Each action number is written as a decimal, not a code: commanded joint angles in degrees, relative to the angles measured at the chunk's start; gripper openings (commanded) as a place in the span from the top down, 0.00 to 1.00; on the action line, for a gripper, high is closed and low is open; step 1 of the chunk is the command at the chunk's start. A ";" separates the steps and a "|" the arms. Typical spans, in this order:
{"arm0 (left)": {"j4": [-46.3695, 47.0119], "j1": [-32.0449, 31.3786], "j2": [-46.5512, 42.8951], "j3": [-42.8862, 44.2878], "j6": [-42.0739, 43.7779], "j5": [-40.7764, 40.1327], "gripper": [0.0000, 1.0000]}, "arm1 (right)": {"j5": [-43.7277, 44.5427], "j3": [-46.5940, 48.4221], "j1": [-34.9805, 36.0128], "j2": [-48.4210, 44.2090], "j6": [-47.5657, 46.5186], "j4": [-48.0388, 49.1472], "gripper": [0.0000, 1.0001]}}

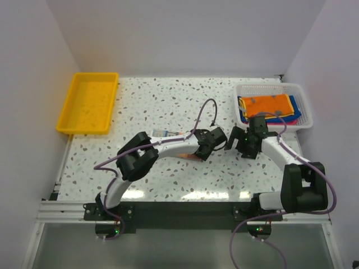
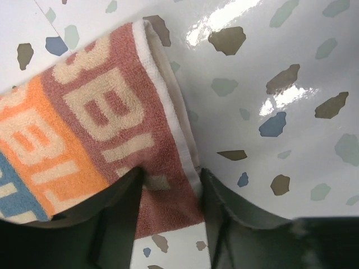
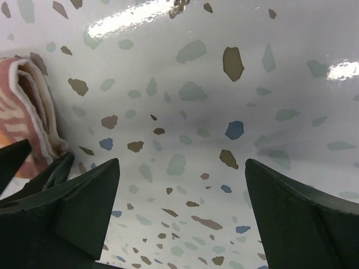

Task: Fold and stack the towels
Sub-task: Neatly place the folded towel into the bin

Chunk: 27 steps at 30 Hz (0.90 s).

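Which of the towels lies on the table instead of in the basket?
The orange-blue towel with white print, between the fingers of the left gripper. The orange towel, the blue towel and the pink towel lie in the white basket.

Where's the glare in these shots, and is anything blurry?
Left wrist: glare streaks on the table, towel fairly sharp, left gripper dark and blurred. Right wrist: glare streak up top, table sharp. Top: glare patches along the table's front edge, in focus.
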 commanded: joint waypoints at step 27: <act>10.76 4.08 -12.03 -8.32 -5.79 9.16 0.94 | -10.96 -12.86 14.80 12.08 44.62 50.26 0.02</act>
